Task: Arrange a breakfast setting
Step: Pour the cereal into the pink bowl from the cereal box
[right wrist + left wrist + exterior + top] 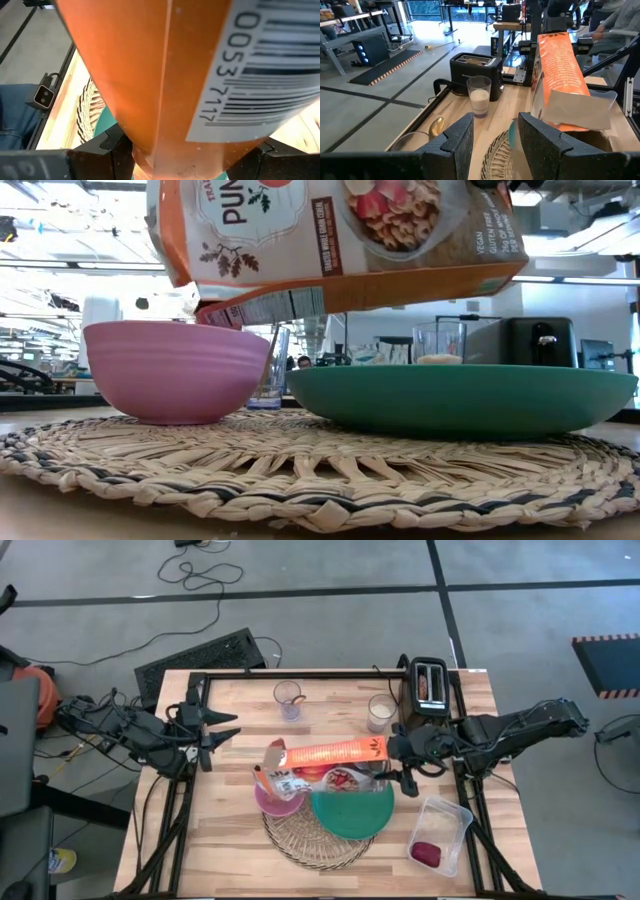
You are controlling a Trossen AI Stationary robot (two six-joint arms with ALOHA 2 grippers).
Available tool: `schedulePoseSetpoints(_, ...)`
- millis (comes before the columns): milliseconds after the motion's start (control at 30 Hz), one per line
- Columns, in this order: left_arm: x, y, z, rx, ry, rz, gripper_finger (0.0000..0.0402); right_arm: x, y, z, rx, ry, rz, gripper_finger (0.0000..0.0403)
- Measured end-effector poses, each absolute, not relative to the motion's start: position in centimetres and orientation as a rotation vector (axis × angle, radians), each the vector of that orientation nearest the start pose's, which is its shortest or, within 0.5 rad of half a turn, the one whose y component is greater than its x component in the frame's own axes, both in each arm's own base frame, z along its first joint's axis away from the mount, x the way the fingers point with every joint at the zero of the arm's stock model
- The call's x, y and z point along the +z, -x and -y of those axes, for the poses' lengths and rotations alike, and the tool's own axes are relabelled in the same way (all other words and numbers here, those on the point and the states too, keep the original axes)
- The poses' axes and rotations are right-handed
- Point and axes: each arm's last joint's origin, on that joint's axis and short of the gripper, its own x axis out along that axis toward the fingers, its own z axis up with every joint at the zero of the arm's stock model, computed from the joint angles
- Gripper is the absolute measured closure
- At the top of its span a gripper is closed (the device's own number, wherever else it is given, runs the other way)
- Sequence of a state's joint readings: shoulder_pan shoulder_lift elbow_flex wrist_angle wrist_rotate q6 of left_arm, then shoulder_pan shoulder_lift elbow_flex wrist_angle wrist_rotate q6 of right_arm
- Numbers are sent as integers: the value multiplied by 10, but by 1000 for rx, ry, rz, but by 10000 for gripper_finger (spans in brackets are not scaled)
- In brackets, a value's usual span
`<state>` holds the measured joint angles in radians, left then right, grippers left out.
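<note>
My right gripper (393,749) is shut on an orange cereal bag (330,753), which lies about level above the table. The bag's open end (276,756) is over the small pink bowl (175,370). The bowl and the teal plate (352,812) stand on the round wicker mat (315,840). The bag also shows in the low view (340,240). My left gripper (228,727) is open and empty, left of the bag. The gold spoon (436,126) stands in a glass (288,698). The dark-red fruit (426,853) lies in the clear tub (445,825). My right gripper pinches the bag's closed bottom end (175,160) between its two fingers (107,145), coming level from the table's right side. The bag is lifted clear and reaches out along the fingers toward the left, its open end lowest over the pink bowl.
A black toaster (428,685) with something brown in its slot stands at the far right. A glass of milk (380,712) is beside it. The tub sits at the near right.
</note>
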<state>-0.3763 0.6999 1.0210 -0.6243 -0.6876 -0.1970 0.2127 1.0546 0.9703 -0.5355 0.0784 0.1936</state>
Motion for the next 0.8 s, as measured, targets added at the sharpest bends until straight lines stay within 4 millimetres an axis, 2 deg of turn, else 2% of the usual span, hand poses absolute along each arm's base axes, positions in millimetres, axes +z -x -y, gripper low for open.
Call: schedulePoseSetpoints(800, 381, -116, 26, 334, 48, -228, 260, 315, -213, -44, 71, -90, -634, 150)
